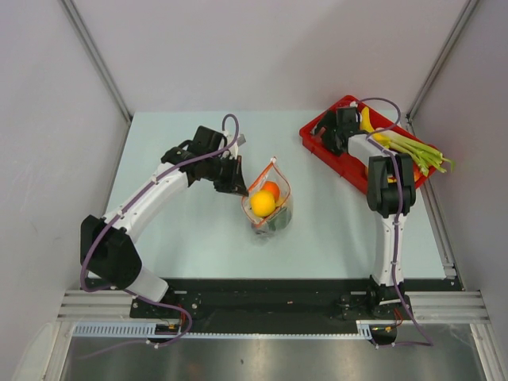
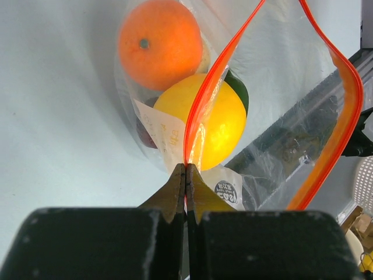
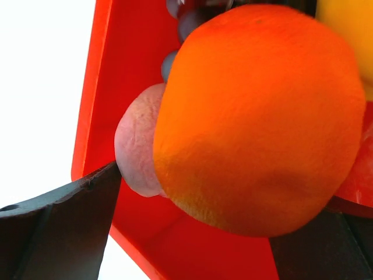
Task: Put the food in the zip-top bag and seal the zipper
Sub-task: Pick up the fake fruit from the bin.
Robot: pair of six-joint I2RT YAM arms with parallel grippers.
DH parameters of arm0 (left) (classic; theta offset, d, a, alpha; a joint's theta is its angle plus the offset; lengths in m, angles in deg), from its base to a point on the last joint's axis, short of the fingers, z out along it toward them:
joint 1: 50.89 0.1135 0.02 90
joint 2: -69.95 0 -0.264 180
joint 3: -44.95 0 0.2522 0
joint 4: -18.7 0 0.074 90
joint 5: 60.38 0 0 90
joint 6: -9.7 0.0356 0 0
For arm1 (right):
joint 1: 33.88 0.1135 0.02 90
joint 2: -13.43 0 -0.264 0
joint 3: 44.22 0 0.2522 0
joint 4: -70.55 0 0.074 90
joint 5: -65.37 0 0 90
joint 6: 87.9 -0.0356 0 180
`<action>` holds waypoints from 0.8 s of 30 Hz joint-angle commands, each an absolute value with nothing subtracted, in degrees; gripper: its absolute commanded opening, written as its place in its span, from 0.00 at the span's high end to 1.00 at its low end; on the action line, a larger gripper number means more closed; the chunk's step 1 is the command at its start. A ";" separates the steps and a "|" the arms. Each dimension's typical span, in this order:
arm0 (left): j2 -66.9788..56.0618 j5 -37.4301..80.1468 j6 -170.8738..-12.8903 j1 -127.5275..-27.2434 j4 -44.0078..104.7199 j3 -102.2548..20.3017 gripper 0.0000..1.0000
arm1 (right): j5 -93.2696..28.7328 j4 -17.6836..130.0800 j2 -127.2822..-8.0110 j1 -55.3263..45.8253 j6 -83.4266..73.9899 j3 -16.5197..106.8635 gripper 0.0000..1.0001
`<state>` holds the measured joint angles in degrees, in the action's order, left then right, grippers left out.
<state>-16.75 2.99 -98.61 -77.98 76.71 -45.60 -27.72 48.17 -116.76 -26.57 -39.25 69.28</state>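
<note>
Pinching, left gripper [image 2: 185, 169]: fingers clenched on the zipper [image 2: 214, 79], at the left side of the bag mouth.
Zip-top bag [image 1: 274, 213]: mid-table, mouth gaping.
Food in bag: orange fruit [image 2: 160, 44], yellow fruit [image 2: 218, 119].
Right gripper [image 1: 325, 133]: in the red tray [image 3: 96, 87], far right; fingers flank a second orange fruit [image 3: 256, 116]; it is not grasped.
</note>
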 commanded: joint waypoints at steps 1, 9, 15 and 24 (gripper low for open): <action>-15.48 3.34 -97.09 -77.52 76.84 -45.27 1.00 | -25.24 54.06 -116.56 -27.46 -40.79 68.68 0.00; -16.10 3.43 -96.39 -77.34 77.55 -45.97 1.00 | -26.29 56.27 -117.26 -27.72 -39.83 68.50 0.05; -15.83 3.78 -95.86 -77.17 77.81 -45.71 1.00 | -29.46 56.27 -111.73 -28.43 -37.90 65.96 0.25; -15.92 3.86 -96.39 -77.17 77.46 -46.59 1.00 | -32.53 54.77 -103.74 -31.33 -36.49 61.30 0.40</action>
